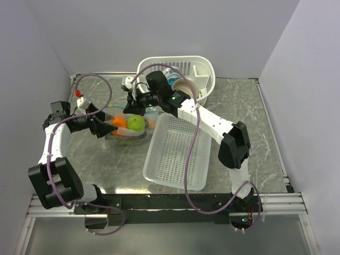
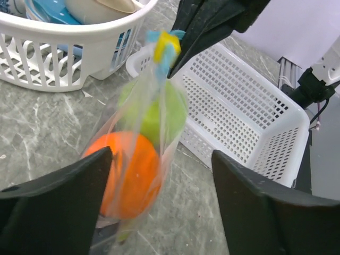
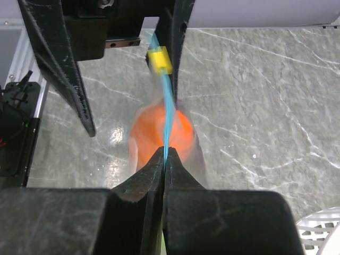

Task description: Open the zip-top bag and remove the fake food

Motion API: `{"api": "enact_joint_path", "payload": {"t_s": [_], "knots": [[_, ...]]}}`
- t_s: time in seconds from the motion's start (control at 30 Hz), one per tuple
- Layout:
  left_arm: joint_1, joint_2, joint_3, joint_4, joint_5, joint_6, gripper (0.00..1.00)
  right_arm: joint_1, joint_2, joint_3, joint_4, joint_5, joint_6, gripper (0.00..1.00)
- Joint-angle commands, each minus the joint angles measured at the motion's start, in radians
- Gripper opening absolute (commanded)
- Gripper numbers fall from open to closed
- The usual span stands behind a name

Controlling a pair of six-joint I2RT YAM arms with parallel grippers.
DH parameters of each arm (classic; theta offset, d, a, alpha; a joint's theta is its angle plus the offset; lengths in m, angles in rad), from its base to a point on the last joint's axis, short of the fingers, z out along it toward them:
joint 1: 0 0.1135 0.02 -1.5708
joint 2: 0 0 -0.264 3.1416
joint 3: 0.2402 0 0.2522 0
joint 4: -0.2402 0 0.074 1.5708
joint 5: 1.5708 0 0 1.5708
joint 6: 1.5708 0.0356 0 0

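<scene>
Pinching the teal zip strip (image 3: 166, 127) between fingers pressed flat together, the right gripper (image 3: 164, 156) holds the zip-top bag (image 2: 151, 87) by its top edge, and a yellow slider (image 3: 159, 60) rides on that same strip. The left gripper (image 2: 159, 204) has its jaws spread wide, one finger at each lower corner of its wrist view, with the bag's lower part between them; whether either finger touches the plastic cannot be told. Inside the clear pouch sit an orange ball (image 2: 130, 170) low down and a green round fruit (image 2: 159, 114) above it; anything else in there is too blurred to name. In the top view the bag is left of centre over the grey marbled table (image 1: 265, 117), between the two grippers. Just right of it stands a white mesh tray (image 1: 175, 154). At the upper centre of that view a white slatted basket (image 1: 180, 66) holds a blue bowl (image 2: 48, 8) and a tan bowl (image 2: 101, 8).
</scene>
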State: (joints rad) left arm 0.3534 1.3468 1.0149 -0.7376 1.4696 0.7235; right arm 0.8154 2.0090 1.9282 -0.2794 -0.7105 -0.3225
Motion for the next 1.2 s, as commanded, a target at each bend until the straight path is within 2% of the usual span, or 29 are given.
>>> {"api": "enact_joint_path", "payload": {"t_s": [0.0,0.13,0.27,0.37,0.4,0.47,0.6,0.77,0.83,0.87,0.9,0.93,1.03,1.17], "knots": [[-0.011,-0.020,0.068,-0.037,0.225,0.077,0.77,-0.002,-0.072,0.017,0.083,-0.053,0.030,0.00],[-0.021,0.043,0.146,-0.227,0.225,0.229,0.78,-0.002,-0.061,0.023,0.080,-0.075,0.040,0.00],[-0.036,0.081,0.178,-0.295,0.225,0.315,0.75,-0.002,-0.064,0.018,0.078,-0.075,0.043,0.00],[-0.037,0.100,0.197,-0.296,0.225,0.327,0.64,-0.002,-0.062,0.012,0.075,-0.079,0.042,0.00],[-0.040,0.100,0.206,-0.293,0.225,0.326,0.55,-0.002,-0.059,0.012,0.072,-0.083,0.043,0.00],[-0.039,0.097,0.212,-0.261,0.225,0.282,0.49,-0.002,-0.056,0.011,0.072,-0.087,0.048,0.00],[-0.039,0.072,0.241,-0.293,0.225,0.306,0.58,-0.002,-0.044,0.014,0.072,-0.099,0.056,0.00],[-0.039,0.045,0.238,-0.255,0.225,0.277,0.58,-0.002,-0.042,0.018,0.074,-0.098,0.057,0.00],[-0.039,0.038,0.232,-0.237,0.225,0.275,0.52,-0.002,-0.044,0.020,0.072,-0.095,0.056,0.00],[-0.039,0.035,0.229,-0.218,0.224,0.260,0.27,-0.002,-0.042,0.022,0.071,-0.096,0.056,0.00],[-0.037,0.026,0.222,-0.194,0.224,0.248,0.11,-0.002,-0.042,0.023,0.066,-0.096,0.053,0.00],[-0.037,0.020,0.217,-0.145,0.224,0.235,0.01,-0.002,-0.046,0.022,0.066,-0.095,0.053,0.00],[-0.031,0.000,0.198,-0.060,0.225,0.153,0.01,-0.002,-0.042,0.022,0.057,-0.092,0.046,0.00],[-0.031,-0.011,0.229,-0.072,0.225,0.123,0.02,-0.002,-0.041,0.014,0.060,-0.087,0.045,0.00]]}}
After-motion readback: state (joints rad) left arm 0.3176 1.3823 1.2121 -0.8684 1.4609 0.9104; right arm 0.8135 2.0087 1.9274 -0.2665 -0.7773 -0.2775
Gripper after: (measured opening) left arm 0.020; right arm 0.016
